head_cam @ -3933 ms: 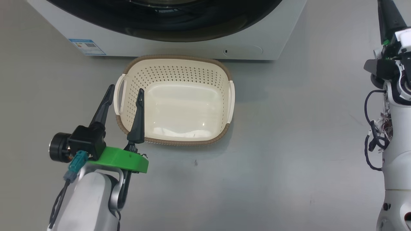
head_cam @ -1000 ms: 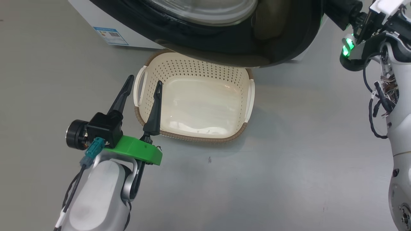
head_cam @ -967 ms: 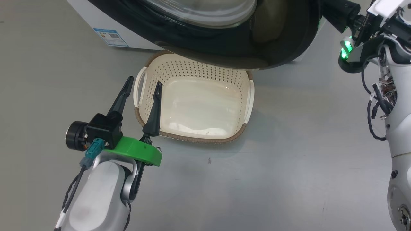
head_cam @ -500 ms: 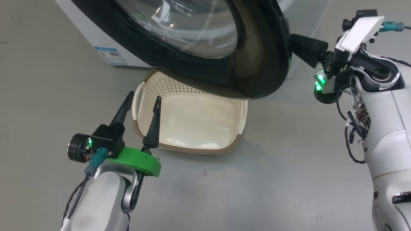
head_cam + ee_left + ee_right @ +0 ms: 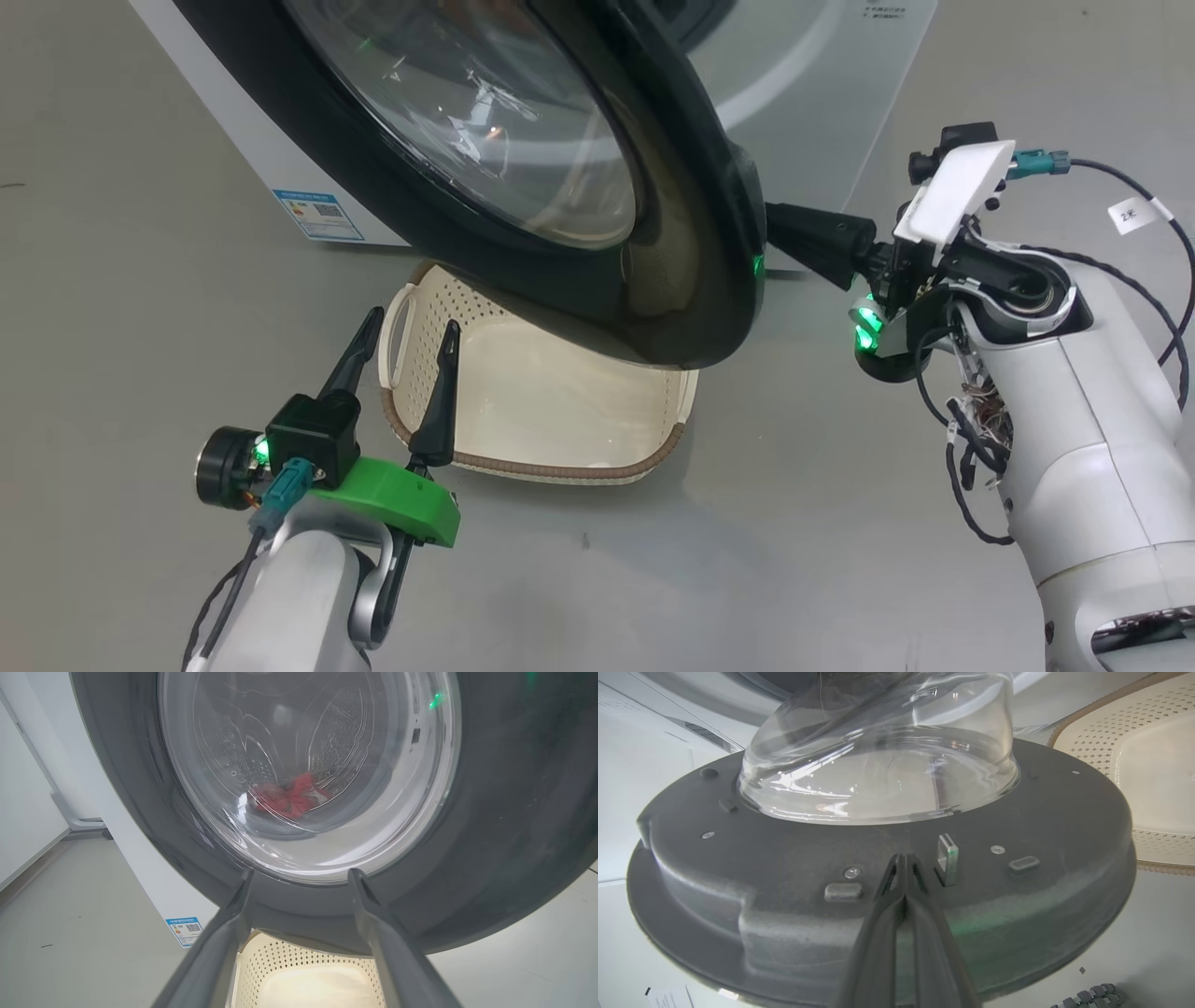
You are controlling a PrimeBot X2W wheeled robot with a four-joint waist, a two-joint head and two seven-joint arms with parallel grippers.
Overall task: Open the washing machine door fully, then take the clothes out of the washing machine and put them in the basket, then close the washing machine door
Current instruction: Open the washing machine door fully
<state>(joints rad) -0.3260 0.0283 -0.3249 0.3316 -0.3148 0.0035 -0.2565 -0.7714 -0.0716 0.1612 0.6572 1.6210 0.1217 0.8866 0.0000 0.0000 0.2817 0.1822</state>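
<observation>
The washing machine [image 5: 822,84] is a white box at the top of the head view. The washing machine door [image 5: 672,280] stands partly swung out over the basket [image 5: 560,411], which lies on the floor with nothing in it. My right gripper [image 5: 780,233] is shut, its tips against the door's grey inner face [image 5: 1017,826] beside the latch. My left gripper [image 5: 406,322] is open over the basket's left handle, holding nothing. In the left wrist view the open left gripper [image 5: 301,873] faces the door's glass [image 5: 327,854]. Through that glass the red clothes [image 5: 292,798] lie in the drum.
A blue label [image 5: 317,215] marks the machine's lower front corner. Grey floor [image 5: 794,523] spreads around the basket. The basket's cream rim [image 5: 1139,732] lies to the right of the door in the right wrist view. My right arm's white body [image 5: 1074,420] stands at the right with loose cables.
The door has swung further out from the machine, with my shut right gripper moving along behind its edge. The head camera has shifted. My left gripper stays open by the basket.
</observation>
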